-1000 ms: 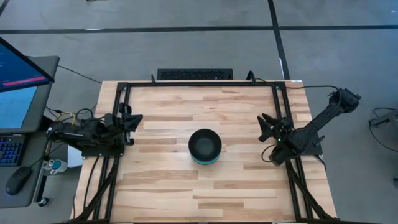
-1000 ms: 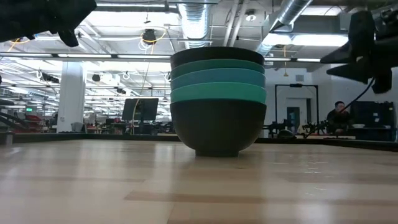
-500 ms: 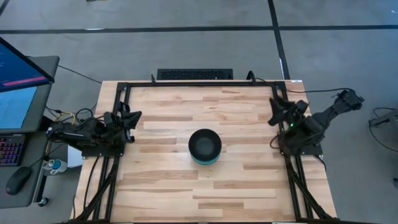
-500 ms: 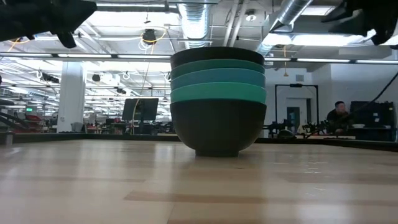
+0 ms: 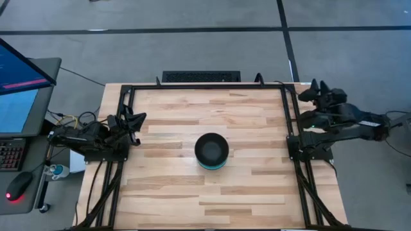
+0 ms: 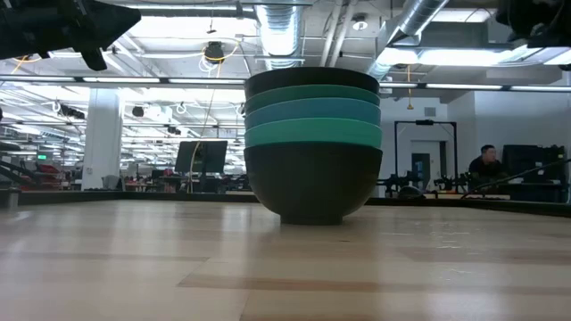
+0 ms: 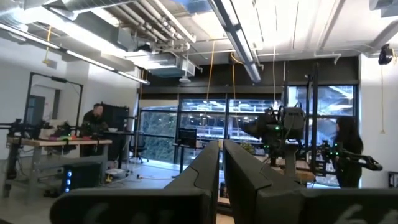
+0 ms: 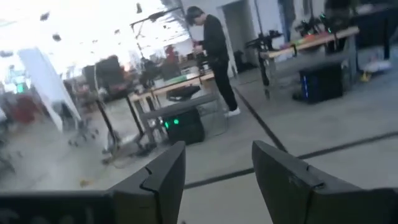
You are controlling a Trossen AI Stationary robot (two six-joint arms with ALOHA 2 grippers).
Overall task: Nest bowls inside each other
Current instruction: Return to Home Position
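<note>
Wooden table [image 5: 167, 186] under nested bowls [image 5: 211, 151]

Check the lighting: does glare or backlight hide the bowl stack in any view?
High view: even light, no glare on the bowl stack. Low view: ceiling lights backlight it, the black bottom bowl goes dark, the coloured bowls read plainly. Right wrist view: glare washes out part of the room beyond the open right gripper.

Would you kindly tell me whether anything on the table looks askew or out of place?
Nothing stands out. The bowls sit level and evenly nested on the table; the left gripper rests by its left side and the right gripper is moving by its right.
</note>
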